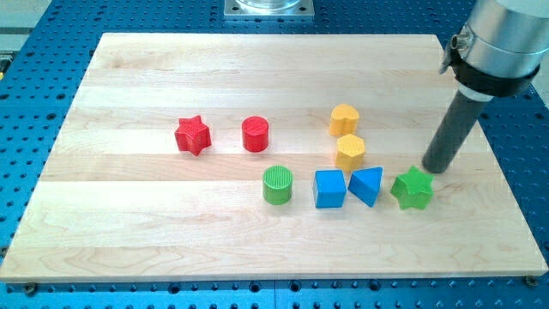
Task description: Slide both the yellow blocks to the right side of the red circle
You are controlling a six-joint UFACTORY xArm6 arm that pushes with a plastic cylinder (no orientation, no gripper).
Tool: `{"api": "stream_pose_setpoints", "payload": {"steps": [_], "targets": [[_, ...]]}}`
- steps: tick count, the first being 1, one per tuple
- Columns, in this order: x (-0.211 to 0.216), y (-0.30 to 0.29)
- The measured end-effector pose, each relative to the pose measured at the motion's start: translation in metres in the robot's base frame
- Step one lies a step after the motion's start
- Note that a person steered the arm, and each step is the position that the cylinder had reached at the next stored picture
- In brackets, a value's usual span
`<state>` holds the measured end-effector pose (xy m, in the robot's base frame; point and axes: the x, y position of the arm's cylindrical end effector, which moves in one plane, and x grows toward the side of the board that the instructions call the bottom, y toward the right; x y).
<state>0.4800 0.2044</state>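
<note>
The red circle (256, 135) stands left of the board's middle. A yellow heart block (344, 119) sits to its right, and a yellow hexagon block (350, 152) lies just below the heart, close to it. My tip (434, 168) rests on the board at the view's right, well right of both yellow blocks and just above the green star (413, 189).
A red star (193, 135) lies left of the red circle. A green cylinder (277, 184), a blue cube (329, 189) and a blue triangle block (367, 185) form a row below the yellow blocks. The wooden board (129, 232) lies on a blue perforated table.
</note>
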Motion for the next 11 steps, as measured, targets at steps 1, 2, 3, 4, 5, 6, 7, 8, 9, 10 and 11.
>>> {"api": "stream_pose_setpoints", "payload": {"steps": [1,2,3,4,5,6,7,8,9,10,11], "targets": [[-0.012,-0.026],[-0.01,-0.068],[0.004,-0.082],[0.012,-0.095],[-0.004,-0.113],[-0.019,-0.123],[0.007,-0.122],[0.01,-0.132],[-0.01,-0.135],[-0.014,-0.145],[-0.014,-0.125]]}}
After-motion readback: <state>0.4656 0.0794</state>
